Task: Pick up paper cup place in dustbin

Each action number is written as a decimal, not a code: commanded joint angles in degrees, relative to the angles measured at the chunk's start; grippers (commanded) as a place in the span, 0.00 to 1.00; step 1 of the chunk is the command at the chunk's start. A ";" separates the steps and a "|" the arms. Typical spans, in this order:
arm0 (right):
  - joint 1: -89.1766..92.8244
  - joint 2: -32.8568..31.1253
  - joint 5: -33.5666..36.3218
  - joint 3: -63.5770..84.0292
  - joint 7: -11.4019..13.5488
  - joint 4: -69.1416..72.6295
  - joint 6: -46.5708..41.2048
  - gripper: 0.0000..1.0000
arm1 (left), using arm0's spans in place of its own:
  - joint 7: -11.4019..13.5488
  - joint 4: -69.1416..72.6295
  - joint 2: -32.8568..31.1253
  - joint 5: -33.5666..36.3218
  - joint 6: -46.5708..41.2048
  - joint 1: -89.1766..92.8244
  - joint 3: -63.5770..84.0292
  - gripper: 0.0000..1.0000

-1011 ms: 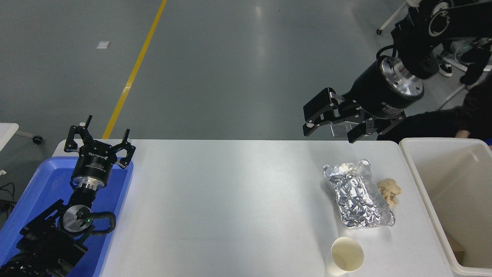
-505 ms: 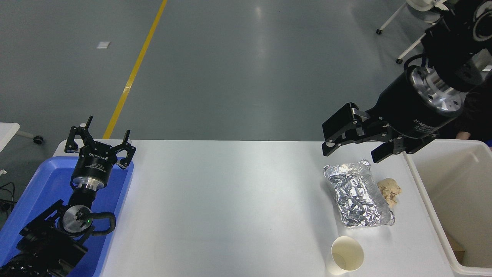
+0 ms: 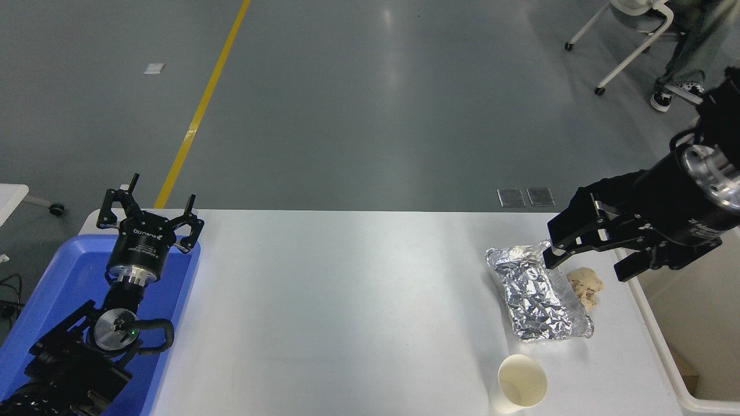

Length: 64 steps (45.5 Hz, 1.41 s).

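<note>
One small cream-white tapered paper cup (image 3: 522, 383) stands upright at the white table's (image 3: 347, 300) near edge, below one crumpled silver foil packet (image 3: 537, 294). The right gripper (image 3: 589, 261), fingers apart, hovers beside one off-white rectangular plastic dustbin (image 3: 694, 323). The left gripper (image 3: 149, 215), fingers spread, sits over one blue plastic tray (image 3: 69, 271).

On the table (image 3: 347, 312), the paper cup (image 3: 518, 383) stands at the near edge toward the right, just in front of the foil packet (image 3: 540, 292). A crumpled wad (image 3: 585, 286) lies just right of the packet, between it and the dustbin (image 3: 688, 323), which sits off the table's right end. The right gripper (image 3: 587, 263) hangs over the packet's far right corner. At the far left, the left gripper (image 3: 149, 222) is over the tray (image 3: 63, 277). A chair (image 3: 636, 34) stands beyond, upper right
</note>
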<state>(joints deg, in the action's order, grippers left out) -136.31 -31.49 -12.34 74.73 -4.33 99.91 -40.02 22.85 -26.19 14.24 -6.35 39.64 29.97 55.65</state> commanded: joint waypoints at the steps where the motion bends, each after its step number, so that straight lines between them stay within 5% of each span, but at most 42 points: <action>1: 11.67 -4.19 -7.16 -2.91 -0.59 -0.06 6.71 1.00 | 0.00 0.00 0.00 0.02 0.00 0.09 -0.01 1.00; 13: 26.53 -9.82 -16.75 -9.50 -0.85 -4.89 11.02 1.00 | 0.00 0.00 0.00 0.02 0.00 0.09 -0.01 1.00; 64: 62.13 -8.06 -20.26 -33.41 -0.76 -16.93 19.19 1.00 | 0.00 0.00 0.00 0.02 0.00 0.09 -0.01 1.00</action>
<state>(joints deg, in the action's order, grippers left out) -81.58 -40.16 -30.00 45.48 -5.09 86.57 -22.89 22.85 -26.20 14.24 -6.32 39.64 30.05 55.63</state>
